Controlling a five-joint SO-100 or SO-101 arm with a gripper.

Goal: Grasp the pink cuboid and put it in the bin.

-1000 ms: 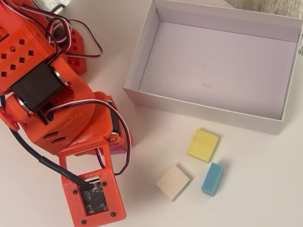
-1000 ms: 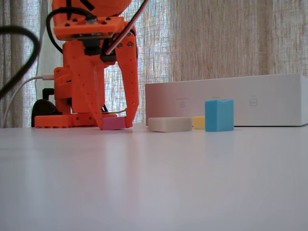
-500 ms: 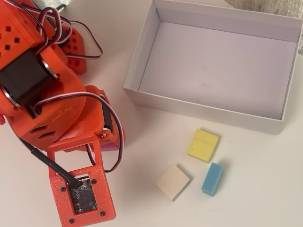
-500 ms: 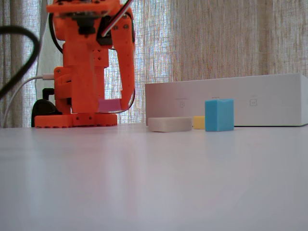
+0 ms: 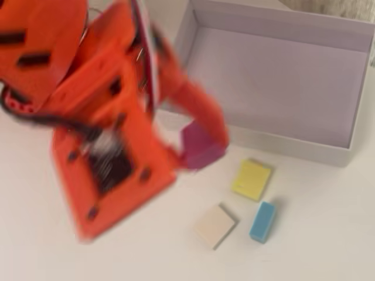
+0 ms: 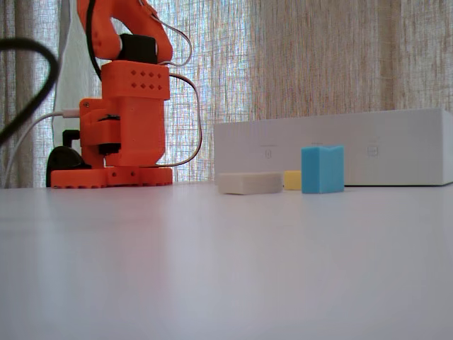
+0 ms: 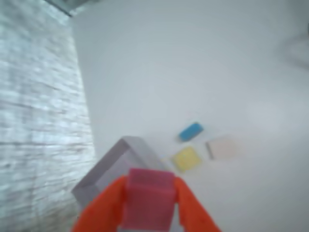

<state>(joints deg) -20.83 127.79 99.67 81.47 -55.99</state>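
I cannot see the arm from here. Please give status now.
Gripper shut on pink cuboid, lifted off table. Bin empty, close by. Yellow block and two others below, path clear.

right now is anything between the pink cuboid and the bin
Nothing visible blocks it. The gripper holds the pink cuboid up in the air, near the bin's near wall in the overhead view. The yellow block, cream-white block and blue block lie on the table outside the bin.
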